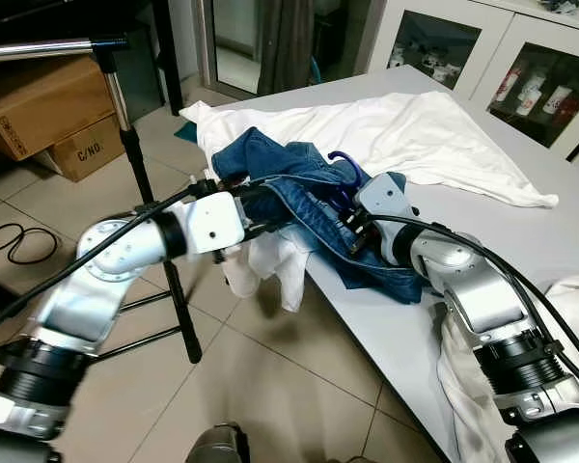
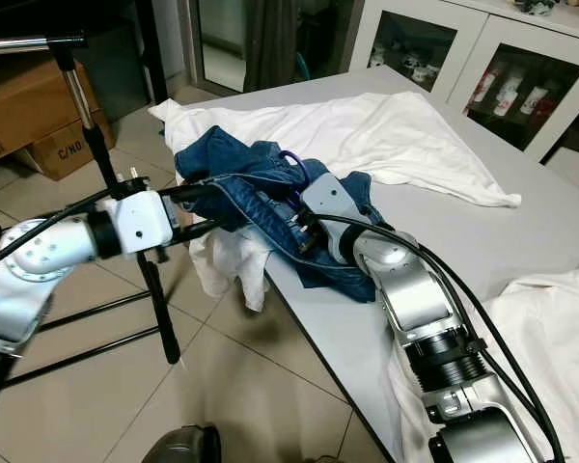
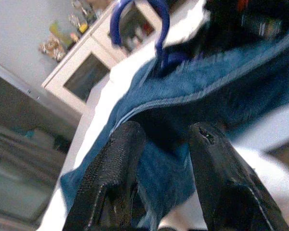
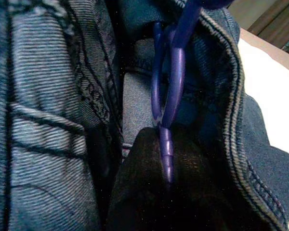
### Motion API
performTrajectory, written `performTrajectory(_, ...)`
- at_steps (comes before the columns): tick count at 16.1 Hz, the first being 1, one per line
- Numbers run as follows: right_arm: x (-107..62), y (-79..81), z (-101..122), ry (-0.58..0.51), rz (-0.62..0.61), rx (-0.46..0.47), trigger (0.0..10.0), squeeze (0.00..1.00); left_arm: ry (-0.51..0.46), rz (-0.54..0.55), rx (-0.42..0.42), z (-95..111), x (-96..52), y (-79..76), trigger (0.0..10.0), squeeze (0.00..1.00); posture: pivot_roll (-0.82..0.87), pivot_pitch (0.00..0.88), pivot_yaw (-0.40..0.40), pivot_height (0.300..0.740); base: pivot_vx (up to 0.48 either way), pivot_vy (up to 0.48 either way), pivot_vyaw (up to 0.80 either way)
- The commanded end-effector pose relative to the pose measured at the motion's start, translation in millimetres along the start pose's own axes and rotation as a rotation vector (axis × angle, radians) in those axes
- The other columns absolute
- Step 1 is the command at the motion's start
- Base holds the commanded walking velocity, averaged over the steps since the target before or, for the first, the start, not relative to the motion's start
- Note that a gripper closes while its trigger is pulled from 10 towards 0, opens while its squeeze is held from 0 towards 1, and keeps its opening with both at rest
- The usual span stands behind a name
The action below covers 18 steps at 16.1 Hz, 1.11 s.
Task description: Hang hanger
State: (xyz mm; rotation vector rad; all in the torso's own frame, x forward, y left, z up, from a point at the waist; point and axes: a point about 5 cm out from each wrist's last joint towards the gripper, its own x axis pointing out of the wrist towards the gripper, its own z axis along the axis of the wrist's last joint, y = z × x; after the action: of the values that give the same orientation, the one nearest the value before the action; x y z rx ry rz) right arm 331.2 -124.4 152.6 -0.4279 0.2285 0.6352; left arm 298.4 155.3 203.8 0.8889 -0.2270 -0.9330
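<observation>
Nearest you, both silver arms reach forward from the bottom corners of the head view and meet over the near edge of the grey table (image 1: 521,241). Your right gripper (image 4: 164,159), at about 3 o'clock of centre, is bent at the wrist and buried in the crumpled blue denim jeans (image 1: 299,198); its black fingers are pinched tight on the lower stem of the purple plastic hanger (image 4: 171,86), which stands up out of the denim folds. Your left gripper (image 3: 159,159), coming in from 9 o'clock with the forearm almost level, has its two black fingers (image 3: 118,163) parted narrowly around the jeans' waistband edge, cloth between them. The hanger's hook (image 1: 344,164) curls free just above the jeans at centre. Beyond, towards 12 and 1 o'clock, a rumpled white sheet (image 1: 415,130) spreads across the table. At 10 o'clock stands a black-legged metal garment rack (image 1: 125,125).
</observation>
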Motion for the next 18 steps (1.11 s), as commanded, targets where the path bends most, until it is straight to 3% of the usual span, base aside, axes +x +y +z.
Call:
performTrajectory(1, -2.9, -4.2, -13.5, 0.057, -0.026, 0.013, 10.0, 0.00, 0.027, 0.011, 0.042, 0.5, -4.1, 5.8, 10.0, 0.00, 0.11, 0.043, -0.074, 0.740, 0.000, 0.000, 0.00)
performTrajectory(4, -2.7, -4.4, -13.7, 0.057, -0.029, 0.015, 10.0, 0.00, 0.090, 0.049, 0.070, -5.6, -17.1, 16.5, 10.0, 0.00, 0.11, 0.041, -0.073, 0.740, 0.000, 0.000, 0.00)
performTrajectory(7, -2.5, -5.0, -14.6, 0.060, -0.031, 0.014, 10.0, 0.00, 0.063, 0.122, 0.057, -1.1, -25.0, 31.2, 10.0, 0.00, 0.11, 0.041, -0.075, 0.740, 0.000, 0.000, 0.00)
performTrajectory(8, -2.5, -4.9, -14.4, 0.060, -0.030, 0.014, 10.0, 0.00, 0.065, 0.111, 0.029, -2.5, -26.9, 30.1, 10.0, 0.63, 0.11, 0.041, -0.075, 0.740, 0.000, 0.000, 0.00)
performTrajectory(9, -2.7, -4.7, -13.5, 0.054, -0.029, 0.011, 10.0, 0.00, 0.043, 0.111, -0.036, -4.3, -28.2, 26.6, 10.0, 1.00, 0.11, 0.041, -0.075, 0.740, 0.000, 0.000, 0.00)
performTrajectory(11, -2.5, -4.6, -12.6, 0.044, -0.026, 0.008, 10.0, 0.00, 0.046, 0.142, -0.060, -10.2, -30.7, 26.7, 10.0, 1.00, 0.11, 0.040, -0.078, 0.740, 0.000, 0.000, 0.00)
performTrajectory(12, -3.5, -2.0, -9.9, 0.006, -0.005, -0.002, 10.0, 0.00, 0.111, 0.153, -0.085, -28.5, -39.0, 24.8, 10.0, 0.00, 0.11, 0.039, -0.079, 0.740, 0.000, 0.000, 0.00)
performTrajectory(14, -5.1, 2.3, -7.6, -0.033, 0.028, -0.017, 10.0, 0.00, 0.219, 0.137, -0.081, -49.3, -52.1, 19.6, 10.0, 0.00, 0.10, 0.039, -0.079, 0.740, 0.000, 0.000, 0.00)
performTrajectory(15, -7.7, 6.0, -5.7, -0.063, 0.068, -0.036, 10.0, 0.00, 0.325, 0.113, -0.054, -64.4, -69.3, 17.4, 10.0, 0.00, 0.10, 0.039, -0.079, 0.740, 0.000, 0.000, 0.00)
performTrajectory(18, -13.4, 5.2, -2.8, -0.098, 0.115, -0.079, 10.0, 0.00, 0.413, 0.118, 0.005, -70.6, -92.0, 26.0, 10.0, 0.00, 0.11, 0.043, -0.090, 0.740, 0.000, 0.000, 0.00)
